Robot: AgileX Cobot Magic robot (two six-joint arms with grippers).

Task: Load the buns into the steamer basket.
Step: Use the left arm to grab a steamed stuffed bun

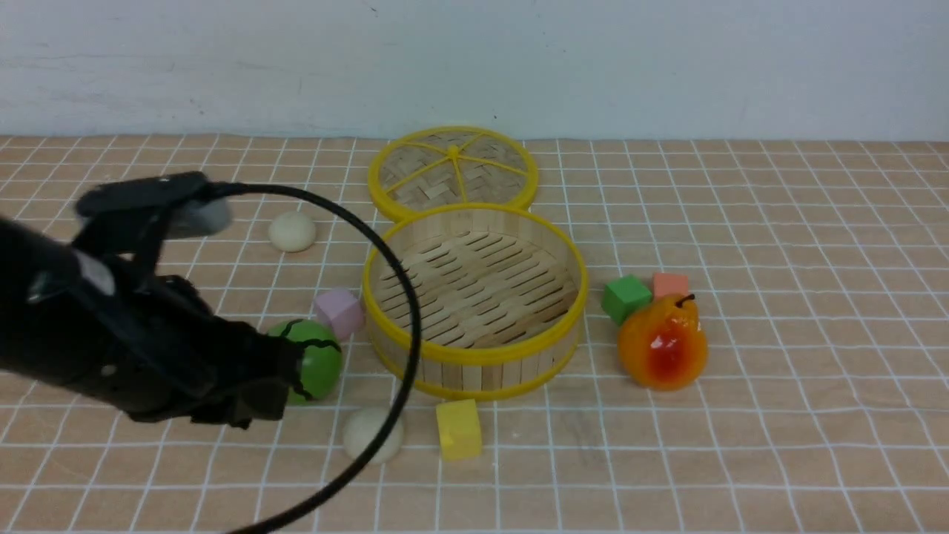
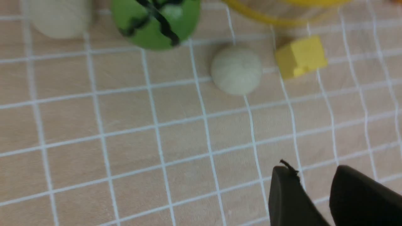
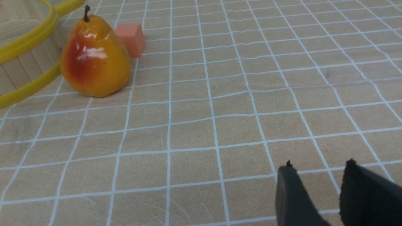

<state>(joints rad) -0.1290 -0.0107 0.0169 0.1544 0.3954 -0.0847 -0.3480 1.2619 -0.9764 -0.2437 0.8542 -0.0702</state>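
Spotted near bun (image 1: 373, 434) on the counter (image 1: 741, 460), just left of yellow cube (image 1: 458, 429), nearer than empty steamer basket (image 1: 474, 356). Probably light, soft, smooth; pinch gently across the middle. Left hand (image 2: 315, 179) partly spread, gripping nothing.

Bright, even, diffuse light; shadows are faint and sit tight under things. The pear (image 1: 662, 343) carries a white glare patch. Front view: left arm (image 1: 111, 334) smeared with blur, bench (image 1: 778, 445) sharp. Left wrist view soft throughout, with fuzzy grid lines and a fuzzy bun (image 2: 236, 69). Right wrist view crisp.
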